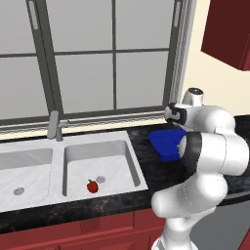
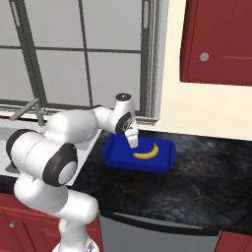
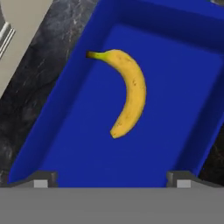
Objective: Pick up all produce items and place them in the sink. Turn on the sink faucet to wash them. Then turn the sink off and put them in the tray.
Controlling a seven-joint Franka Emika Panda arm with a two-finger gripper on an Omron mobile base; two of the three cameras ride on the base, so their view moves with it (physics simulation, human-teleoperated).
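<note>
The yellow banana (image 2: 146, 152) (image 3: 131, 92) lies flat on the floor of the blue tray (image 2: 165, 161) (image 3: 175, 26), which stands on the black counter to the right of the sink (image 1: 128, 157). My gripper (image 2: 132, 141) (image 3: 113, 180) hovers just above the tray with its fingers spread wide apart and nothing between them; the banana lies free below. The small red fruit (image 1: 92, 186) rests in the sink's right basin beside the drain. The grey faucet (image 1: 54, 126) (image 2: 29, 111) stands behind the sink, and no water shows.
A window runs along the wall behind the sink. Dark red wall cabinets (image 2: 219, 42) hang at the upper right. Bare black counter (image 2: 206, 172) stretches to the right of the tray. My own arm hides part of the tray (image 1: 166, 142) in the left base view.
</note>
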